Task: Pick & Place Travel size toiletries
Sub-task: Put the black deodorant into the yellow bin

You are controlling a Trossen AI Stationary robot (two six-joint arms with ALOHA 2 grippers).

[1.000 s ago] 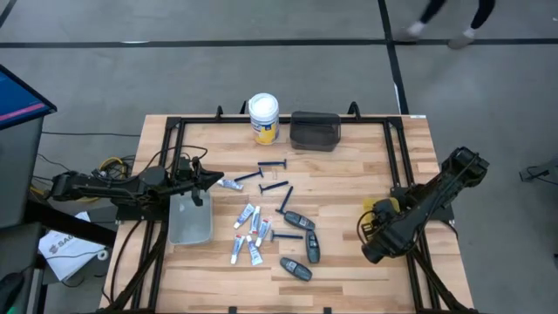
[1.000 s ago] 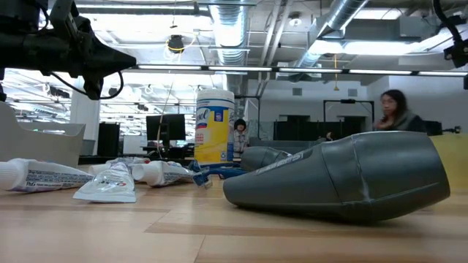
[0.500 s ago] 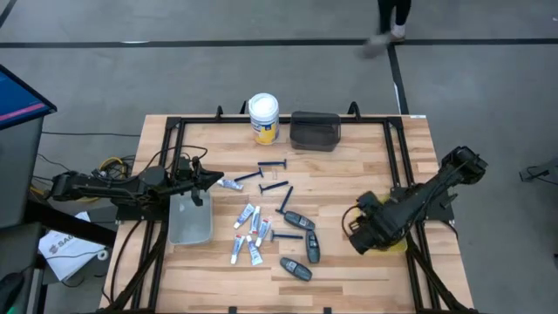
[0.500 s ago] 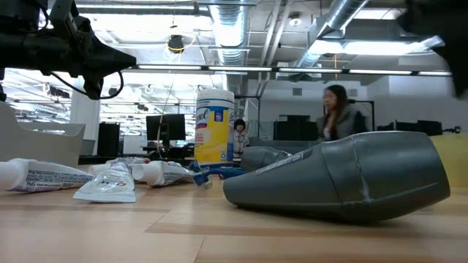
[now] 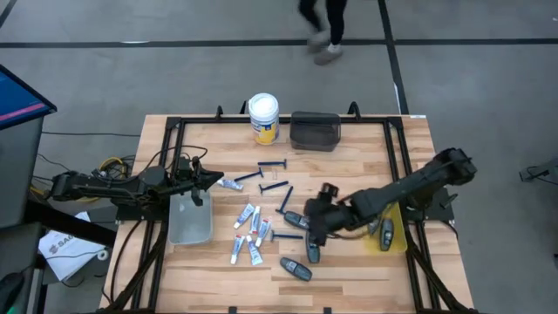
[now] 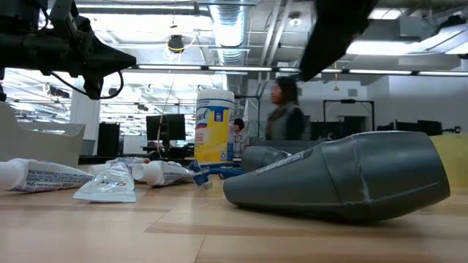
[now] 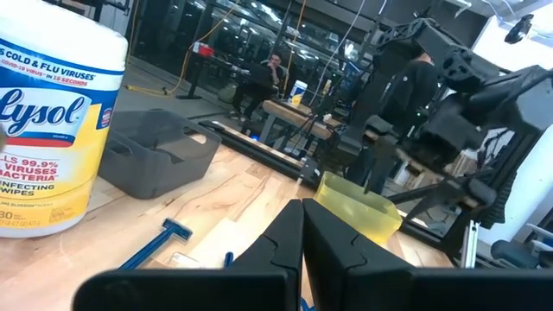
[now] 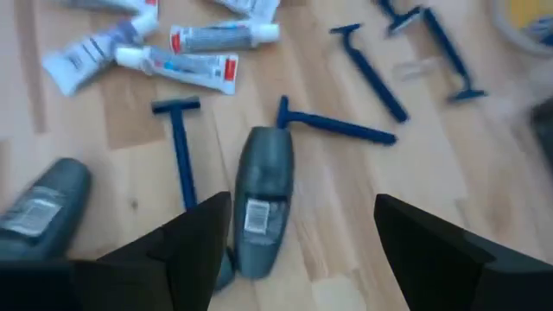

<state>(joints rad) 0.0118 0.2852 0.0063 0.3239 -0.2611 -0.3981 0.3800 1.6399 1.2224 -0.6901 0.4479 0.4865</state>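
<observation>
Right claw (image 8: 285, 250) is partly open w/ nothing in it, hovering over a dark grey pod (image 8: 263, 197) lying between its fingers' line, prob. lined up for a straight-down grab. Just past the pod lie blue razors (image 8: 333, 126), then the white-and-blue tubes (image 8: 180, 67) farther out, all scattered loose on the table (image 5: 366, 157). Left claw (image 5: 207, 180) waits well apart over the clear tray (image 5: 190, 220), fingers closed together, empty.

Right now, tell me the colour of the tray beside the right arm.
Yellow tray, translucent; the left wrist view shows it best.
</observation>
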